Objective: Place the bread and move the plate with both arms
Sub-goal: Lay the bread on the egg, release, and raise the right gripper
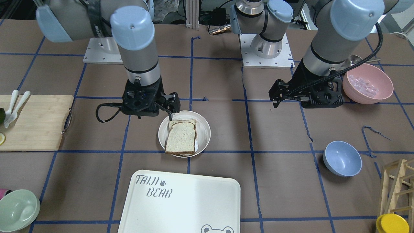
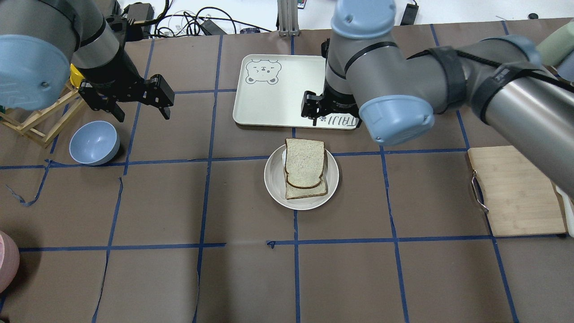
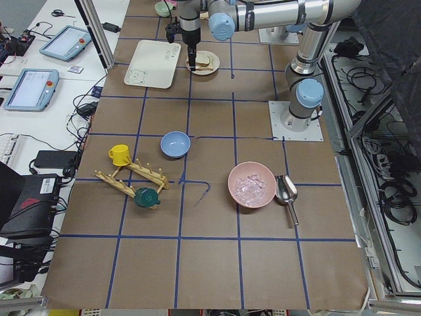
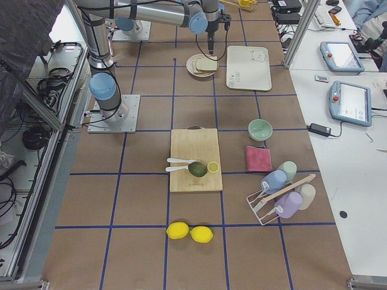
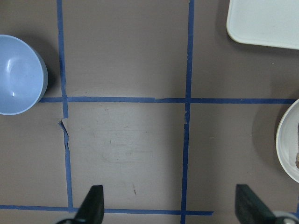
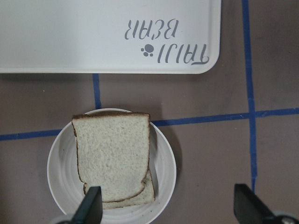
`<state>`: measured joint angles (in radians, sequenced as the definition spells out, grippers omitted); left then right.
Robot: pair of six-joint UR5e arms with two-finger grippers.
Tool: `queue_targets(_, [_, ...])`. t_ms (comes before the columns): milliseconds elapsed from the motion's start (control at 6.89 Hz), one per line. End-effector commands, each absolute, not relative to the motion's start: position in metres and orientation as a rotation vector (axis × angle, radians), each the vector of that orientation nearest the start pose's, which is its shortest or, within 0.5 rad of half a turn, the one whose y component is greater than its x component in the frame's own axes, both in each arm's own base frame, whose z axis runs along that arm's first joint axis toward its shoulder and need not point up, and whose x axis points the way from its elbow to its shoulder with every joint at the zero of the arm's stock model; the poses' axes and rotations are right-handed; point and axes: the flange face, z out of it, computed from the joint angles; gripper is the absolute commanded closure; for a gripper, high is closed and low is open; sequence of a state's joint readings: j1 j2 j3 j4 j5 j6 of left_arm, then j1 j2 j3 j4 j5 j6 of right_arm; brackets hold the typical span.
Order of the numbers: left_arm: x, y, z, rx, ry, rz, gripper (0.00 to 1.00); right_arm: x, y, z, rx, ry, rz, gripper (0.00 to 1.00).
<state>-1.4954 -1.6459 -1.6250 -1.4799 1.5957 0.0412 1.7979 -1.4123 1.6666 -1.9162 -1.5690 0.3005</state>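
Hovering above the table, the right gripper point(image 6: 167, 205) has its jaws spread wide and nothing between them. From its wrist camera the two black fingers point(image 6: 91, 204) stand at the bottom corners of the view. The plate point(image 6: 164, 173) sits below, off towards one finger rather than centred in the gap. The bread point(image 6: 112, 154) lies flat on that plate, dark crust all round, its rounded end pointing back towards the robot. It rests on top of a second slice point(image 6: 145, 193), which peeks out at the robot-side edge. From across the table, the gripper hangs over the plate's robot-side rim, clear of the bread and not touching it.

The plate stands on the brown table point(image 2: 251, 278) where two blue tape lines cross, just on the robot's side of the "TAIJI BEAR" tray point(image 2: 264, 103) and apart from it.

Off to the robot's left, the left gripper point(image 2: 143, 115) is also wide apart and empty. It is held over bare table between the blue bowl point(image 2: 94, 142) and the plate, well away from the bread. Its wrist view catches the plate's rim at one edge.
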Motion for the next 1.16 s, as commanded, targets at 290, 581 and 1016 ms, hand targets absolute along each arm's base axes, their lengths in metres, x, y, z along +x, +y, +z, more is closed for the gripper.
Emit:
queue_targets(290, [-0.096,-0.538,0.376,-0.092,3.125,0.128,0.0,0.226,-0.491,0.48,-0.096,3.122,-0.105,0.0])
queue_targets(581, [-0.141,-0.552,0.341,-0.048,3.176,-0.082,0.0,0.221,-0.477,0.479,-0.104,3.147,0.024,0.0])
queue_targets(1016, [-0.2,-0.54,0.265,0.045,3.23,0.006,0.0,0.157,-0.504,0.479,-0.063,3.147,-0.024,0.0])
